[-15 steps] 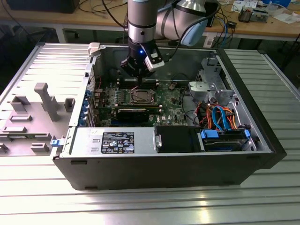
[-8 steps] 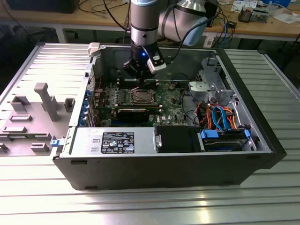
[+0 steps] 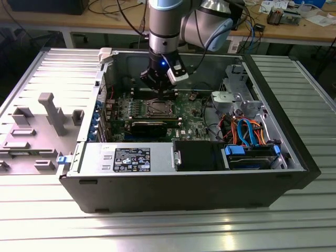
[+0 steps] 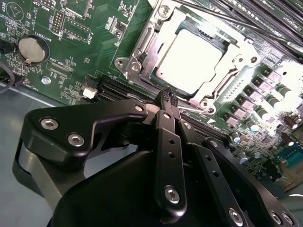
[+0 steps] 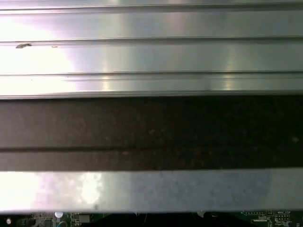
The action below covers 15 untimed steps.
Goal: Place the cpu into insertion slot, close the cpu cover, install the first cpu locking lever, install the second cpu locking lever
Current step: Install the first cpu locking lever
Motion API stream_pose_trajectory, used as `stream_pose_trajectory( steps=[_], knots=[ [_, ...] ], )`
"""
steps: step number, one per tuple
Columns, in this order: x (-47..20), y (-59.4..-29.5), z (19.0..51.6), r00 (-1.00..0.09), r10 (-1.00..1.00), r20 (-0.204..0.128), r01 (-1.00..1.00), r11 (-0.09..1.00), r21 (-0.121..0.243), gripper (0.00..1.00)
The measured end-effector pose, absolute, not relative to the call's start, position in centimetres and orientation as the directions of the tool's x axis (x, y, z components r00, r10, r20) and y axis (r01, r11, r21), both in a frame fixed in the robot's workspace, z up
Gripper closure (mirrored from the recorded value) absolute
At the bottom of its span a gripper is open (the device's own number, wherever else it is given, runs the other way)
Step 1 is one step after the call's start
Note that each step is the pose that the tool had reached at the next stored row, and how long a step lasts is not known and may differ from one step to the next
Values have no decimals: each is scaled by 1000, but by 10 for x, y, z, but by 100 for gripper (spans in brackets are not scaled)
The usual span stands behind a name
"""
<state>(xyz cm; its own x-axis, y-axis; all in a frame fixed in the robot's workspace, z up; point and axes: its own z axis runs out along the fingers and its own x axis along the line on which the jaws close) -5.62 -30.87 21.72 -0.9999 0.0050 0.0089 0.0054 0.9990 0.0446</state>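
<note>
Ribbed metal table carries an open computer case. Chip already sits in the socket with the cover frame down around it. Claw hovers just beside the socket's edge, fingertips pinched together, holding nothing. Judged: chip and cover done; lever state unclear.

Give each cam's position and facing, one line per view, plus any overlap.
Exterior view: off the arm, raised, looking down into the open computer case; arm and pincer visible.
Second wrist view: on the wrist, looking past the closed pincer at the cpu.
First wrist view: faces ribbed metal table and the case wall.
Shared: green motherboard.
</note>
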Motion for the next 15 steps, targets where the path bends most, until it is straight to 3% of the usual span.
stream_pose_trajectory(
  steps=[15],
  knots=[
    [-49, -308, 214, -1000, -30, 9, -29, 999, 45, 89]
  ],
)
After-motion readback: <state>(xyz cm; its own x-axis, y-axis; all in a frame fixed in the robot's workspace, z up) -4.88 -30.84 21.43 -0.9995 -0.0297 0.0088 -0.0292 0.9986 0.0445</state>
